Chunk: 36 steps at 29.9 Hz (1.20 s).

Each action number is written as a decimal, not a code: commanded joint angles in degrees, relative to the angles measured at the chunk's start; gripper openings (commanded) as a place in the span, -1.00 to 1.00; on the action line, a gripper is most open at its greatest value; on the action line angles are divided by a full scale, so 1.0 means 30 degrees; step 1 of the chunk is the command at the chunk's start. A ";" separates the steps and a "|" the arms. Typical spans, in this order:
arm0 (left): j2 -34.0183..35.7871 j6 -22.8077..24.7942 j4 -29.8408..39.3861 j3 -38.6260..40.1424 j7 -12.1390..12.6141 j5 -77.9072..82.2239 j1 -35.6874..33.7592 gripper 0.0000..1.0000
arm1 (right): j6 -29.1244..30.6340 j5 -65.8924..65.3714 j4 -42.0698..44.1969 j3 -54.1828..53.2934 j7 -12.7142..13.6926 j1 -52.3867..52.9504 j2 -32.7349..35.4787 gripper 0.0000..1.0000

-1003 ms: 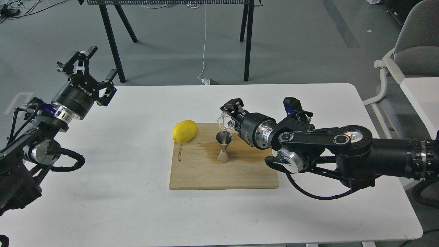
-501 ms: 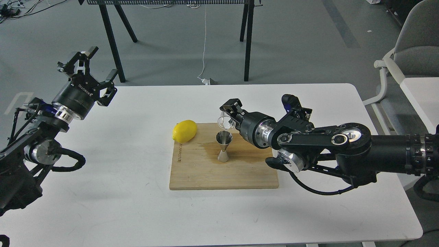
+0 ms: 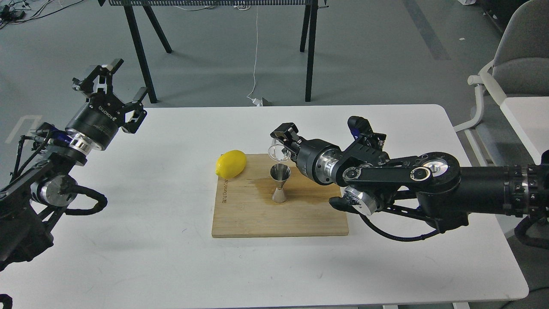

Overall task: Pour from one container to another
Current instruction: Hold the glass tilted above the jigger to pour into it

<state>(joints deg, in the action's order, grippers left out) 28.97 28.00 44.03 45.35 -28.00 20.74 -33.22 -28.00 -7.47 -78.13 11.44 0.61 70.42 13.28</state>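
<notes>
glass cup held tilted over the jigger on the cutting board

the right tool is clamped on the small clear glass cup, tipped just above the steel jigger, which stands upright on the wooden cutting board near a lemon. the left tool hangs with fingers apart over the tabletop edge, well apart.

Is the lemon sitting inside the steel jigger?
No. The lemon lies on the far-left corner of the cutting board, apart from the jigger, which stands upright near the board's middle.
</notes>
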 commanded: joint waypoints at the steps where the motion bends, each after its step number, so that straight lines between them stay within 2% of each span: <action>1: 0.0012 0.0000 -0.0029 0.0000 0.0000 0.0000 0.0000 0.65 | -0.0001 0.0001 -0.0001 0.0374 0.0003 0.0167 -0.0150 -0.04; 36: -0.0017 0.0000 -0.0234 0.0000 0.0000 0.0000 0.0029 0.65 | -0.0001 -0.0584 -0.0118 0.1399 0.0003 0.0343 -0.0033 -0.03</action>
<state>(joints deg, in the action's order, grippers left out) 29.00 28.00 43.33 45.35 -28.00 20.74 -33.20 -28.00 -8.89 -78.49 14.73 0.61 71.27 13.22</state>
